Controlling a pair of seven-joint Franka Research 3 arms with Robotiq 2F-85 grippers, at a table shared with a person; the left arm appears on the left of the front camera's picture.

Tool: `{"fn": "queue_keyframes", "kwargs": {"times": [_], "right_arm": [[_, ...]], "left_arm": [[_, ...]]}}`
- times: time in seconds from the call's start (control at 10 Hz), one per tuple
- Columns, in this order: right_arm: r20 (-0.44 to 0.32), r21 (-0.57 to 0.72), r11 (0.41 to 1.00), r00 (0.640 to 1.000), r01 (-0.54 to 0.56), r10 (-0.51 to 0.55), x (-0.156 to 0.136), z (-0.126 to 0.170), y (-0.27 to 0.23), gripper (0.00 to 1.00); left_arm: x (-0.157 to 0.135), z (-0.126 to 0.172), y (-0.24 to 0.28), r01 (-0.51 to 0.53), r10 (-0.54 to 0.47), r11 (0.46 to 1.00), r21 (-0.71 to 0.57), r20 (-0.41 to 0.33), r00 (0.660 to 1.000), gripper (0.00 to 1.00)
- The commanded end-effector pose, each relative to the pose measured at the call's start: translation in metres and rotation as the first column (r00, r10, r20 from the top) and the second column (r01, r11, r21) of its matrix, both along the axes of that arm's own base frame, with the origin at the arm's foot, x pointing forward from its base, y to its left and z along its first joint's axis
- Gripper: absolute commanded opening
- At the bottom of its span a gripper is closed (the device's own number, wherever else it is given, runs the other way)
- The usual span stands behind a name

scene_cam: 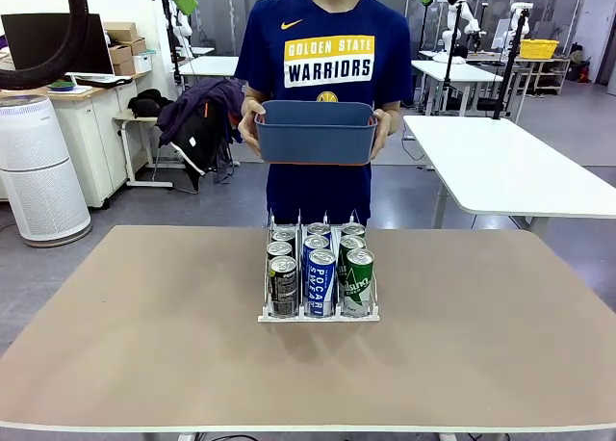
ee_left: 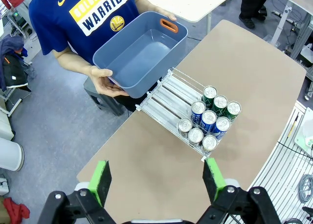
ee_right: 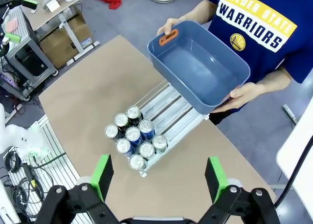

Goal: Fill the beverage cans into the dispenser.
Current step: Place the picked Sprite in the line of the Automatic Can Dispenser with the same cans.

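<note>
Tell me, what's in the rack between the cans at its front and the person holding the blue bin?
Just bare lanes: in the left wrist view the dispenser stands clear behind the beverage cans, up to the bin.

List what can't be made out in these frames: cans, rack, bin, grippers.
- Rear cans, front view: labels hidden by the front row of cans.
- Can labels, wrist views: mostly silver tops show; print too small.
- Dispenser back end, front view: hidden by the cans.
- Bin inside, front view: hidden by its wall; the wrist views show it empty.
- Left gripper, right gripper: bodies cut off by the bottom edge; jaws wide, empty.
</note>
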State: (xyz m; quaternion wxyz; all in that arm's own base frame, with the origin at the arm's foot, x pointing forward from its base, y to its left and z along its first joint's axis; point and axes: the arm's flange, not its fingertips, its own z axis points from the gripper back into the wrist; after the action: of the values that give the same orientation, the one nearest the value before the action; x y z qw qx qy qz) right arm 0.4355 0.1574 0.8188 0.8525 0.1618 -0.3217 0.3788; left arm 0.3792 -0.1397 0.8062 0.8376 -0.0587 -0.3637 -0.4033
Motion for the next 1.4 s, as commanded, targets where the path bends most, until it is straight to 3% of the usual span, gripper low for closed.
{"fn": "queue_keyframes", "kwargs": {"times": [0.0, 1.3], "right_arm": [[0.009, 0.02, 1.0, 1.0, -0.011, 0.01, -0.001, 0.0012, -0.003, 1.0], [0.007, 0.02, 1.0, 1.0, 0.0, 0.0, -0.0009, 0.005, -0.0014, 1.0]], "left_arm": [[0.0004, -0.0017, 0.0016, -0.003, 0.003, 1.0, -0.003, 0.002, 1.0, 1.0], [0.0004, -0.0017, 0.0016, -0.003, 0.003, 1.0, -0.003, 0.002, 1.0, 1.0]]}}
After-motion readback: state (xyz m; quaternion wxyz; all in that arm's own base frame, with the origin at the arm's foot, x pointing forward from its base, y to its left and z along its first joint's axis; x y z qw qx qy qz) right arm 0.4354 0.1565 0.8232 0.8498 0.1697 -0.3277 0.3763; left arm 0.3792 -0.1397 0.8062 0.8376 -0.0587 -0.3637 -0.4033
